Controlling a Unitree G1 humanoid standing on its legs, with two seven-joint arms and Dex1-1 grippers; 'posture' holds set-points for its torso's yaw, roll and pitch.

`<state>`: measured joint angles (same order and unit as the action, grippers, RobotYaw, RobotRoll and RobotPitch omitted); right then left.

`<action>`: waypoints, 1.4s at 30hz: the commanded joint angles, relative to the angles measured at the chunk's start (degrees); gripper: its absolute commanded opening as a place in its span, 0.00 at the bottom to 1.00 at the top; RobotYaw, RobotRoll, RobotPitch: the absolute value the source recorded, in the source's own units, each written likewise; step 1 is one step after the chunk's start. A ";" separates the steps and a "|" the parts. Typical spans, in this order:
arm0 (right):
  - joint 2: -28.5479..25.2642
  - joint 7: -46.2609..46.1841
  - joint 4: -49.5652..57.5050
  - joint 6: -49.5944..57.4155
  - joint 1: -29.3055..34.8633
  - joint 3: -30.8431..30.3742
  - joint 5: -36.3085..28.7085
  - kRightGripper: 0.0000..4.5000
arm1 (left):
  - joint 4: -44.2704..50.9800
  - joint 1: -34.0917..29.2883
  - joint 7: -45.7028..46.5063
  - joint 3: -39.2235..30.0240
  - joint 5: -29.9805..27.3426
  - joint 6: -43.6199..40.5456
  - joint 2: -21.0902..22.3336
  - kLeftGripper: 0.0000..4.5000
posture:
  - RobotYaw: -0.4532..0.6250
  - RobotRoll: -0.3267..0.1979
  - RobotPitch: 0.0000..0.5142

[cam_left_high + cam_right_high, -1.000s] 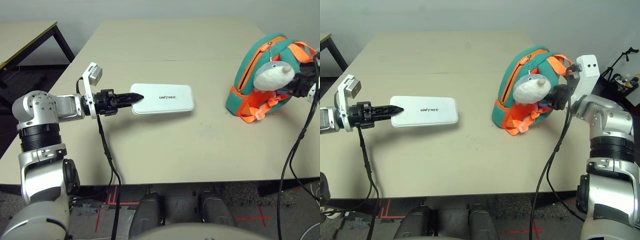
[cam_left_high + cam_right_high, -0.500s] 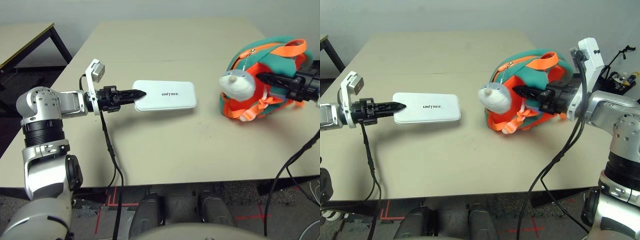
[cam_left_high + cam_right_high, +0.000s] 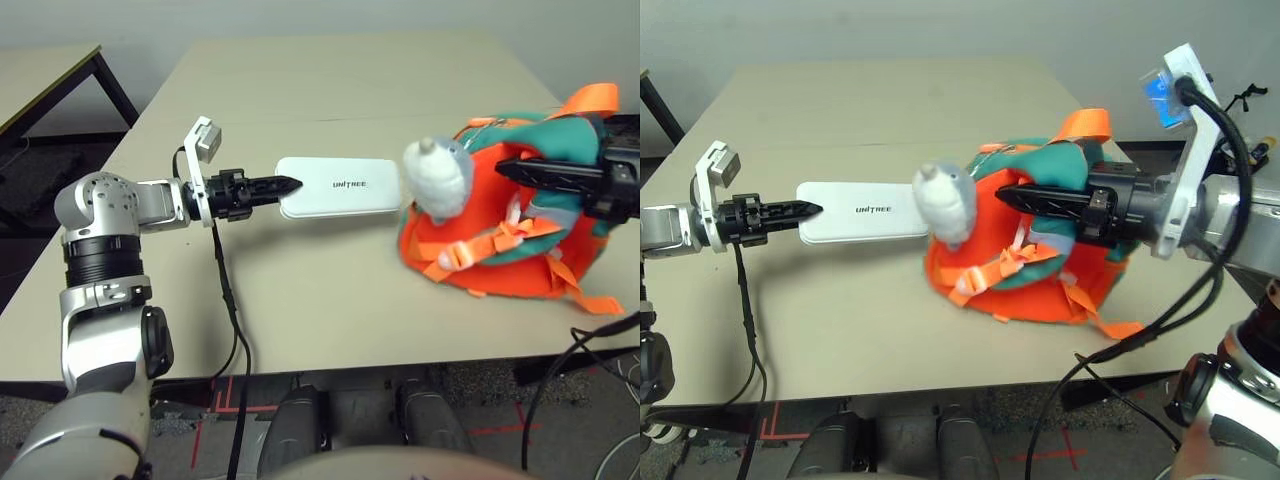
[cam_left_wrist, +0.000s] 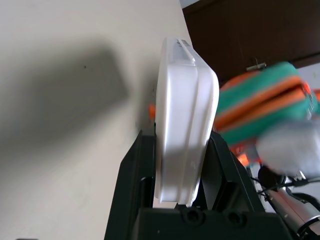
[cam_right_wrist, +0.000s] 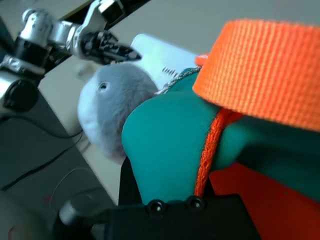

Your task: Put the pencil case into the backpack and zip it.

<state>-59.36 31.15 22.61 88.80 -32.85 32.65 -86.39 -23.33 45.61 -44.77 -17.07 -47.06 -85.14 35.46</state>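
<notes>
Left gripper (image 3: 283,184) pinches the near end of the pencil case (image 3: 340,186), which is held level above the table (image 3: 320,80), its far end close to the backpack (image 3: 1040,240). Right gripper (image 3: 1005,196) is clamped on the soft, floppy backpack fabric. The case looks rigid and light, so an end grip suffices. Since a second ago, the backpack has tipped over and slid toward the case.
</notes>
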 commanded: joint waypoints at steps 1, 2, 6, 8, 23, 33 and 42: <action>-7.03 -6.75 1.78 -6.35 9.80 4.95 -15.55 0.02 | -2.77 2.00 -2.29 1.81 1.32 2.61 1.10 0.29 | 0.26 0.62 0.17; -8.63 -8.69 2.21 -8.41 12.84 5.59 -18.25 0.02 | -3.57 2.54 -2.75 2.36 1.65 3.20 1.23 0.29 | 0.25 0.62 0.17; -10.28 -12.53 4.77 -14.00 20.45 6.71 -20.31 0.02 | -6.17 6.24 -5.63 4.95 3.24 6.37 2.30 0.29 | 0.25 0.62 0.16; -10.34 -12.94 5.50 -16.25 22.23 6.00 -19.98 0.02 | -5.61 9.38 -8.62 7.28 4.03 7.67 4.53 0.29 | 0.25 0.62 0.17; -12.54 -8.58 5.18 -21.89 26.20 1.52 -15.37 0.02 | 9.31 25.94 -35.84 25.55 7.90 16.30 21.65 0.29 | 0.32 0.62 0.16; -12.99 -7.62 4.64 -23.77 24.89 -1.74 -13.63 0.02 | 18.21 21.62 -36.09 25.80 4.98 12.45 19.33 0.29 | 0.32 0.62 0.17; -13.47 -8.26 4.38 -24.69 23.78 -2.95 -13.88 0.02 | 22.79 17.11 -33.16 26.24 3.88 11.89 14.46 0.29 | 0.31 0.62 0.17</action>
<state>-72.31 23.15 26.72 65.14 -8.59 30.45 -100.28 -2.25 63.28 -77.84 8.19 -42.41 -73.71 50.51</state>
